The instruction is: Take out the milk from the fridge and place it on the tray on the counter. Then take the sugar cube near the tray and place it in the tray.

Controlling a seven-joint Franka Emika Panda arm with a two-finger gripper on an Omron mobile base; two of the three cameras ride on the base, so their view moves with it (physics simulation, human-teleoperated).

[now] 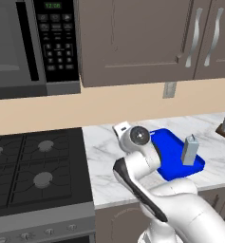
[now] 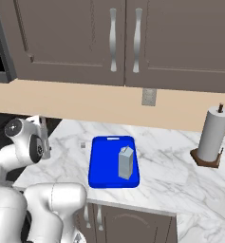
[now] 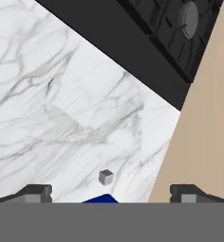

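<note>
Surroundings: black gas stovetop at nine o'clock of the white grey-veined marble counter; black microwave over it; grey-brown wall cabinets with curved silver handles above a tan backsplash carrying a small grey outlet plate; a white paper-towel roll on a dark wooden stand at three o'clock of the tray, well apart from it. Containers: flat bright blue rectangular tray with rounded corners, lying on the counter; in it, upright, the small pale blue-grey gable-topped milk carton, toward the tray's right half. Loose item: tiny whitish-grey sugar cube on the marble, just off the tray's far-left corner, at about ten o'clock of it, not touching. The white arm's wrist stands between the left base camera and the tray's left part, hiding the cube there; the right base view and hand view show it. Gripper: two dark fingertips spread wide, holding nothing, cube between them at twelve o'clock, a blue tray corner beside it.
</note>
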